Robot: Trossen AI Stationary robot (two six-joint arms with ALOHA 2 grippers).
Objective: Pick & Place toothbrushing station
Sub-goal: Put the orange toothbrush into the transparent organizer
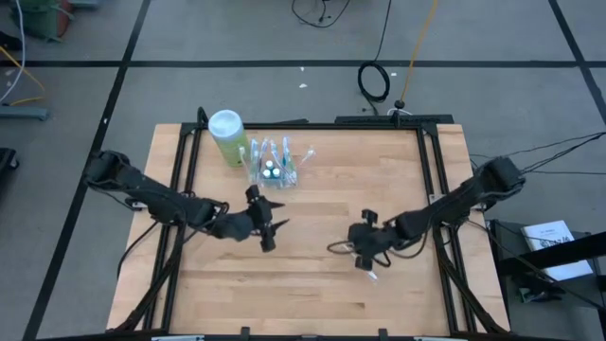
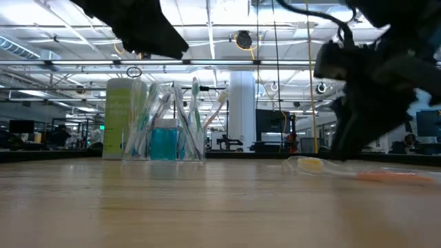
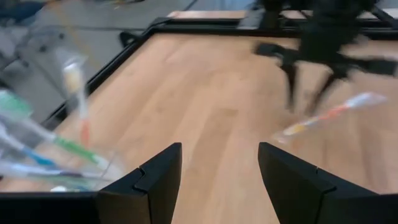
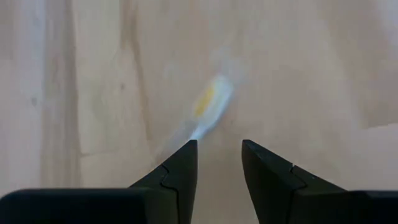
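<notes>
Wooden desk (image 1: 312, 284). Clear cup (image 1: 272, 170) packed with toothbrushes and blue tubes, upright near the far edge, just beside green bottle (image 1: 227, 137). Left hand (image 1: 268, 230) raised above the desk a little short of the cup, fingers parted, gripping nothing. Right hand (image 1: 367, 258) lowered over a loose toothbrush (image 2: 358, 171) lying flat on the desk, fingers (image 4: 177, 168) parted just short of it, not closed on it. Loose toothbrush well apart from the cup.
</notes>
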